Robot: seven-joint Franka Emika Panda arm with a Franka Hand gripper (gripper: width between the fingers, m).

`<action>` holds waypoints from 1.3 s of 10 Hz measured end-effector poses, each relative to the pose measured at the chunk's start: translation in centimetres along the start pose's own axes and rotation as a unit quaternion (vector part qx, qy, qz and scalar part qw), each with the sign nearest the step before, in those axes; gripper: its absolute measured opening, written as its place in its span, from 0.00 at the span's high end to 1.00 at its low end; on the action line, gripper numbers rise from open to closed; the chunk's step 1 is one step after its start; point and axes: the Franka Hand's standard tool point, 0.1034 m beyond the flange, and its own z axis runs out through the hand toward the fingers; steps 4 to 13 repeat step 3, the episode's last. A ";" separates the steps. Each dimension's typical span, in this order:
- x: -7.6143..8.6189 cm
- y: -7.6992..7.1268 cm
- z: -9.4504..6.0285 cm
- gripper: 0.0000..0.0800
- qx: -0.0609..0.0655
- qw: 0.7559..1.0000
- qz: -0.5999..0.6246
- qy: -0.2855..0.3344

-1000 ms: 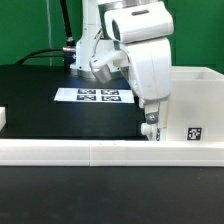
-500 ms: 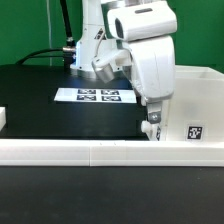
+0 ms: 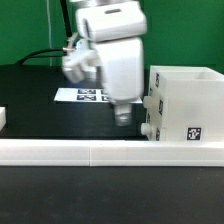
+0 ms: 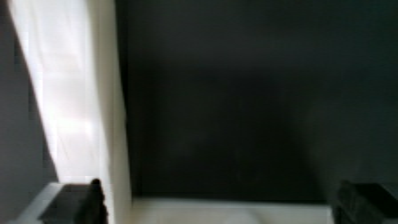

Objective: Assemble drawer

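The drawer's tall white housing (image 3: 186, 104) stands at the exterior view's right, with a square tag on its front. Two small knobs (image 3: 148, 129) show on the side facing the arm, so both trays seem to sit inside it. My gripper (image 3: 122, 117) hangs just above the black table, a short way to the exterior view's left of the housing and apart from it. In the wrist view my gripper (image 4: 222, 203) is open, with its dark fingers (image 4: 79, 202) far apart and nothing between them. The view is blurred. A white surface (image 4: 71, 90) runs along one side.
The long low white rail (image 3: 60, 151) runs along the front edge of the table. The marker board (image 3: 84, 96) lies flat behind the arm. A small white piece (image 3: 3, 118) sits at the exterior view's far left. Cables hang at the back.
The arm has swung to the exterior view's left, away from the housing it was close against. The housing's side with the two knobs is now uncovered.
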 end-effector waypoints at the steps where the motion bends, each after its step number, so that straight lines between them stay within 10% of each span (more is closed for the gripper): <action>1: -1.3 0.1 -0.5 0.19 -0.005 1.000 0.007 -0.003; 3: -2.6 0.9 -2.7 0.19 -0.049 0.998 0.021 -0.016; 13: -2.6 0.9 -2.7 0.19 -0.049 0.998 0.021 -0.016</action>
